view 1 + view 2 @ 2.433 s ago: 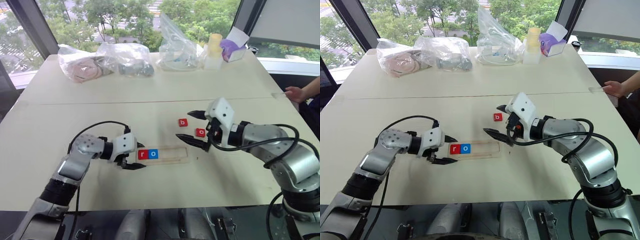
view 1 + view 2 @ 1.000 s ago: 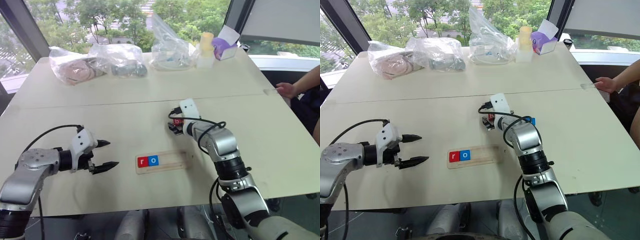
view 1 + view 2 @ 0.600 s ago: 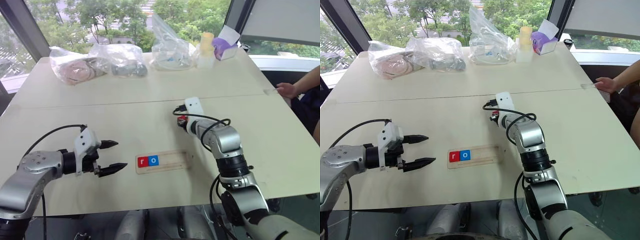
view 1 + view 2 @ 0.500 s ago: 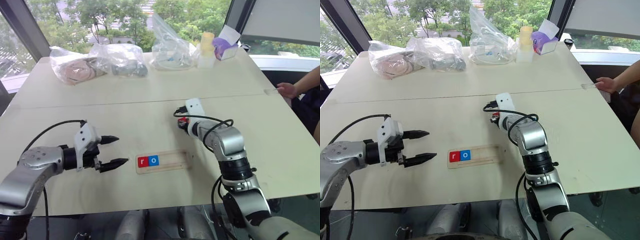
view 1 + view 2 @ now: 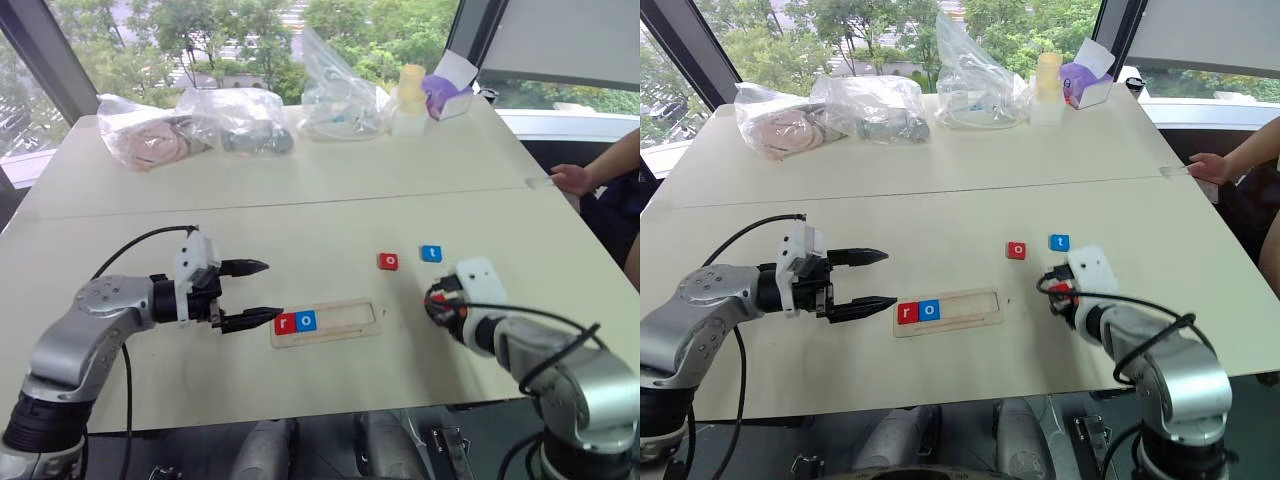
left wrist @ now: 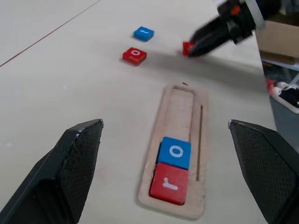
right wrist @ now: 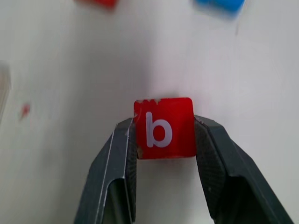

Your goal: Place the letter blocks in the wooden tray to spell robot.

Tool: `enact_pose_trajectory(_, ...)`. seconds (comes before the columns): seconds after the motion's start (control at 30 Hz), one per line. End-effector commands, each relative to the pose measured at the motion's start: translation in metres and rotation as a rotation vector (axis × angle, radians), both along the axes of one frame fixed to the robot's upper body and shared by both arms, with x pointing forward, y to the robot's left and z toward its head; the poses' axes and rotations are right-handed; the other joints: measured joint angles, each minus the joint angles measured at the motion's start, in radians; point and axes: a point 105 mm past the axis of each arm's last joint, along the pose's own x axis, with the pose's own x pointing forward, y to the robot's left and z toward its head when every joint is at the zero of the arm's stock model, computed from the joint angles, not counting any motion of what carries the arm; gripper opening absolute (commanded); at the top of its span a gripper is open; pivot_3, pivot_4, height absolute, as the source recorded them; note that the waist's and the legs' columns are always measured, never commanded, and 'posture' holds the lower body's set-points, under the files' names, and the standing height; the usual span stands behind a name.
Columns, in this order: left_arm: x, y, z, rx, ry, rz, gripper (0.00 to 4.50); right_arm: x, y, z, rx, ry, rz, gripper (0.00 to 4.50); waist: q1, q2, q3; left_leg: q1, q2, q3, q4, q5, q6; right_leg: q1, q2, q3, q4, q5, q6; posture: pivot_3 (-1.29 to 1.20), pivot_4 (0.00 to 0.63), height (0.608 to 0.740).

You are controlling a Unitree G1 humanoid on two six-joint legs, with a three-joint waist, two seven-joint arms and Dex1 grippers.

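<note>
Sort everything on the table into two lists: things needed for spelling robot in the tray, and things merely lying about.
Needed: wooden tray holding red r and blue o; red o; blue t; red b in the right gripper.

Lying about: plastic bags; cup; purple box.

Letter blocks counted: five small square tiles, three red and two blue. These are one red "r" tile point(image 6: 168, 186), one blue "o" tile point(image 6: 174, 152), one red "o" tile point(image 5: 388, 261), one blue "t" tile point(image 5: 431, 254) and one red "b" tile point(image 7: 164, 128). One long, shallow, pale wooden tray point(image 5: 350, 325). Clear plastic bags at the table's far edge: apparently three point(image 5: 150, 131) point(image 5: 242, 118) point(image 5: 340, 96), though their outlines overlap. One pale yellow bottle point(image 5: 409, 100) and one purple-and-white carton point(image 5: 452, 88).
</note>
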Motion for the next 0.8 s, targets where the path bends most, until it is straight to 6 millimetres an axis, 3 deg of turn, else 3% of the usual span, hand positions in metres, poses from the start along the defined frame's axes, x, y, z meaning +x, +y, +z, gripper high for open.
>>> enact_pose_trajectory(0.03,0.000,-0.007,0.007,-0.014,-0.034,-0.037,4.50,-0.002,0.002,0.003,0.029,-0.028,-0.038,1.66,0.002,0.000,0.000,0.000,0.000,0.000,0.000,0.000,0.000,0.000,0.000,0.000,0.000,0.000,0.000,0.00,0.150,0.740)
enact_pose_trajectory(0.23,0.003,-0.013,0.007,-0.012,-0.028,-0.061,4.50,0.002,0.016,0.011,0.054,-0.062,0.021,4.48,0.006,0.000,0.000,0.000,-0.001,0.000,0.001,0.000,0.000,0.001,0.000,0.000,0.000,0.000,0.000,0.00,0.150,0.740)
enact_pose_trajectory(0.37,0.003,-0.016,0.007,0.000,-0.028,-0.086,4.50,0.011,0.010,0.050,-0.112,-0.157,0.359,4.48,0.006,0.004,0.003,-0.001,-0.002,0.001,0.002,0.000,0.000,0.001,-0.001,0.000,-0.001,0.000,0.000,0.00,0.150,0.740)
enact_pose_trajectory(0.47,0.003,-0.013,0.008,0.009,-0.031,-0.092,4.50,0.014,0.006,0.060,-0.137,-0.175,0.512,4.48,0.006,0.000,0.004,0.000,-0.001,0.000,0.002,0.000,0.001,0.002,-0.001,-0.002,-0.002,-0.001,0.001,0.00,0.150,0.740)
enact_pose_trajectory(0.63,0.003,-0.014,0.011,0.014,-0.043,-0.079,4.50,0.005,-0.004,0.049,-0.236,-0.126,0.918,4.48,0.008,-0.001,0.005,-0.001,-0.001,0.001,0.001,0.000,0.002,0.002,-0.002,-0.003,-0.002,-0.001,0.002,0.00,0.150,0.740)
enact_pose_trajectory(0.8,0.002,0.001,0.011,0.025,-0.044,-0.045,4.50,0.010,-0.014,0.035,-0.272,-0.078,1.068,4.48,0.002,-0.002,0.006,0.000,0.000,0.001,0.003,-0.001,0.002,0.003,-0.002,-0.001,-0.002,-0.001,0.002,0.00,0.150,0.740)
